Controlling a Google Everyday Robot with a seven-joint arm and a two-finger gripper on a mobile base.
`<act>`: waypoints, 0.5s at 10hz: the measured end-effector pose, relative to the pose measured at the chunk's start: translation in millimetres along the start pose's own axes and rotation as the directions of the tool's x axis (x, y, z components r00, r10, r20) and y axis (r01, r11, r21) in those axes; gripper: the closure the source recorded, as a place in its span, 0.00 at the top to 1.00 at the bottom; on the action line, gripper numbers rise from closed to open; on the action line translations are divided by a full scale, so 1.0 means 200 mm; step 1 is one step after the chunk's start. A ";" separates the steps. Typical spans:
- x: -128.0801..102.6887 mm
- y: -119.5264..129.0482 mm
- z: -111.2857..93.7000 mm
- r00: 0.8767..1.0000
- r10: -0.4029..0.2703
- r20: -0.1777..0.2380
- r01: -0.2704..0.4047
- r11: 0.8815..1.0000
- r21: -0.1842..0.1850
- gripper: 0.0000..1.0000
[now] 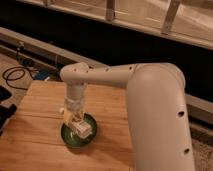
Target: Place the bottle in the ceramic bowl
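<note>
Bottle (83, 129) sits lower-left of centre in the frame, a pale cream cylinder tilted above the dark-green ceramic bowl (67, 137), its long axis running approx. upper left to lower right. We read it as directly under the gripper (76, 121), which hangs at a slant from the white arm (150, 100) over the bowl's middle. So the key relation: bottle is below and just to the lower right of the gripper tip, above the bowl, not beside it. Only one arm here, so no choice of side.

Whether the gripper is clamped on the bottle or has let go, we can't tell; the two overlap in this view and the contact is hidden.

Bowl rests on the wooden table (35, 145), towards its lower-centre part. Black cable (12, 75) lies coiled at far left, well apart from the work.

We judge placement as nearly done; what's left is prob. a release and a straight lift, w/o dragging the bottle over the rim.
</note>
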 end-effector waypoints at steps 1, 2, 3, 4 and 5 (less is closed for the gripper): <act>0.01 0.00 0.08 1.000 0.004 0.000 -0.004 1.000 -0.021 0.00; 0.04 -0.01 0.16 1.000 0.012 -0.003 -0.013 0.999 -0.041 0.00; 0.04 -0.01 0.16 1.000 0.014 -0.003 -0.014 0.999 -0.044 0.04; 0.04 -0.01 0.17 1.000 0.013 -0.004 -0.013 0.999 -0.044 0.10; 0.04 0.00 0.17 1.000 0.011 -0.004 -0.011 0.999 -0.043 0.21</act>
